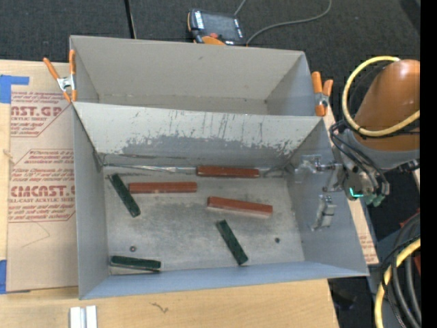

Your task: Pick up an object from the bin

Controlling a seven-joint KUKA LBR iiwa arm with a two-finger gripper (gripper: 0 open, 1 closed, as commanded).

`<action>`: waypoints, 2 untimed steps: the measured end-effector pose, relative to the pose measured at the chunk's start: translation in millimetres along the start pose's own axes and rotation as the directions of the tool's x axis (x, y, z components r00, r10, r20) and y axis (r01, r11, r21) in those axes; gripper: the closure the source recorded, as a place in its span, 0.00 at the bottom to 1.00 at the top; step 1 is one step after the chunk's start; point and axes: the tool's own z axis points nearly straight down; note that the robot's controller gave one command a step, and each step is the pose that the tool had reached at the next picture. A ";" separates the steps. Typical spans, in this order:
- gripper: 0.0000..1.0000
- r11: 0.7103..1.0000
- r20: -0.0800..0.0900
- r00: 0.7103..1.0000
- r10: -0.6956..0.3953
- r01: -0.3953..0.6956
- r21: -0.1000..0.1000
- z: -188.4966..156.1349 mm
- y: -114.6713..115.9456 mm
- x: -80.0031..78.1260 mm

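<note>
**Holder.** Grey metal bin (89, 203) with sloped walls and a scuffed floor.

**Landmark.** Mid-floor reddish-brown flat bar (240, 206), lying flat and slightly askew. All places below are given from it.

**Hand** (323, 212). Stands to the view's right of the landmark, over the foot of the sloped wall and apart from the bar. I cannot tell whether it is wide or narrow. Nothing shows held in it.

**Other contents**
- Rear reddish-brown bar (229, 172), behind the landmark, tight along the foot of the back wall.
- Left reddish-brown bar (162, 188), to the view's left and a little behind.
- Near dark green slim bar (232, 242), just in front, set diagonally.
- Far-left dark green bar (125, 195), well to the view's left, tilted.
- Front-corner dark green bar (135, 264), front and well to the view's left.

**Task's thing.** None is taken yet. The landmark bar lies nearest the hand, so it is the likely candidate.

**Hazards, as judged**
- A straight descent from here would probably meet the sloped wall rather than any bar, so the hand must first travel inward.
- Every bar lies low and flat, so a shallow closing may skid over the top or push the bar away.
- The rear bar has no clearance on its wall side.
- A grasp far from the middle of so long a bar may let it tip and drop.
</note>
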 end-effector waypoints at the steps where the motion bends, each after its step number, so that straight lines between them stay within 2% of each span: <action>1: 0.00 0.994 0.002 0.994 -0.111 0.111 -0.001 161.7 48.9 -66.3; 2: 0.00 0.992 0.010 0.992 -0.126 0.126 0.001 126.0 71.2 -63.1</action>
